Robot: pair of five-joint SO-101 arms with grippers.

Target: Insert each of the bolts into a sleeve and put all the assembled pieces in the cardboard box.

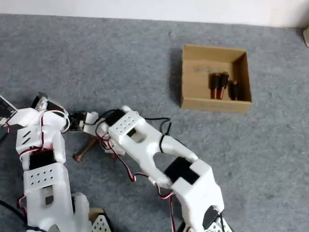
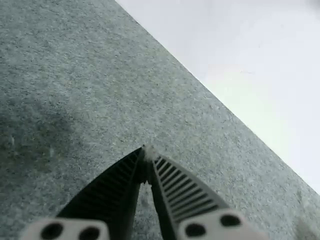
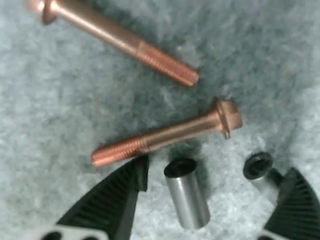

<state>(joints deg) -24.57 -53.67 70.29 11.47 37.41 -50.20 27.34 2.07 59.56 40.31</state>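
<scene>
My right gripper (image 3: 215, 170) is open just above the grey carpet. A steel sleeve (image 3: 186, 197) lies between its fingers, and a second sleeve (image 3: 258, 166) sits close to the other finger (image 3: 295, 205). Two copper bolts lie loose just beyond them, one near (image 3: 167, 134) and one farther off (image 3: 115, 37). In the high view a bolt (image 1: 83, 152) pokes out from under the right arm's wrist (image 1: 126, 128). My left gripper (image 2: 145, 152) is shut on nothing, hanging over bare carpet. The cardboard box (image 1: 193, 104) at the far right holds assembled pieces (image 1: 218, 86).
Both arms crowd the near left of the carpet (image 1: 120, 58), with the left arm (image 1: 41, 145) right beside the right wrist. Open carpet stretches between the arms and the box. A white floor strip (image 1: 193, 9) borders the carpet's far edge.
</scene>
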